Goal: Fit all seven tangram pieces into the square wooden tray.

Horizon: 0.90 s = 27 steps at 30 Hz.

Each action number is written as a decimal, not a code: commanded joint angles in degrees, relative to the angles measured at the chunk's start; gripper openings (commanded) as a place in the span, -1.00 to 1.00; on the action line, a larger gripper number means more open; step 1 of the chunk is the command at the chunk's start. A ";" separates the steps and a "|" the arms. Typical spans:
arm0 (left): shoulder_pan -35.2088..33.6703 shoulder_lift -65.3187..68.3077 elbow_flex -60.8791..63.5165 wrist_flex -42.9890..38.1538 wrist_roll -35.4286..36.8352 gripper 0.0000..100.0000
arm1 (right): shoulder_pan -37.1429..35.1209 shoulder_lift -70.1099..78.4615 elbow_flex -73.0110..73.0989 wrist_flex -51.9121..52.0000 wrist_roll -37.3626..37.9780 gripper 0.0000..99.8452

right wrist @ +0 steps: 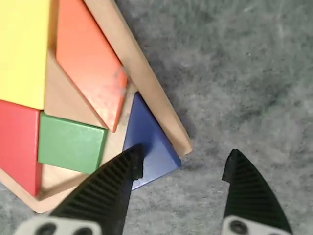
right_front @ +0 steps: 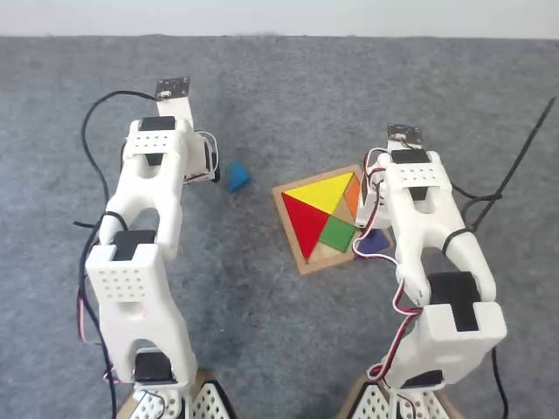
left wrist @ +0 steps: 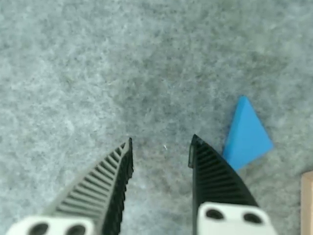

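Observation:
The square wooden tray (right_front: pixel 300 256) lies between the arms and holds yellow (right_front: pixel 321 192), red (right_front: pixel 302 223), green (right_front: pixel 337 233) and orange (right_front: pixel 352 196) pieces. A dark blue triangle (right wrist: pixel 146 142) rests tilted across the tray's rim (right wrist: pixel 146 83), partly in and partly out. My right gripper (right wrist: pixel 186 156) hangs open above that corner, one finger (right wrist: pixel 117 176) over the triangle's edge. A light blue triangle (left wrist: pixel 246 134) lies on the carpet left of the tray. My left gripper (left wrist: pixel 161 147) is open just beside it with bare carpet between its fingers.
Grey carpet (right_front: pixel 288 96) covers the table all round. A corner of the tray (left wrist: pixel 308 196) shows past the light blue triangle in the left wrist view. Cables trail beside both arms.

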 commanded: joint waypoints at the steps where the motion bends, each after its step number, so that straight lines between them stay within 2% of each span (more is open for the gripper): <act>1: 0.00 -2.99 -1.98 0.44 -0.26 -0.63 | 0.31 -3.38 -2.20 -0.66 0.97 -0.47; 14: -0.09 -2.99 -1.80 0.62 -0.26 -0.63 | -1.36 7.25 -5.98 -3.21 0.97 -0.47; 23: 0.18 -2.90 -1.71 0.70 -0.26 -0.63 | -1.36 6.73 -10.64 -2.86 0.18 -0.47; 27: 0.18 -2.81 -1.71 0.53 -0.26 -0.63 | 0.75 0.40 -9.85 -3.21 -0.97 -0.47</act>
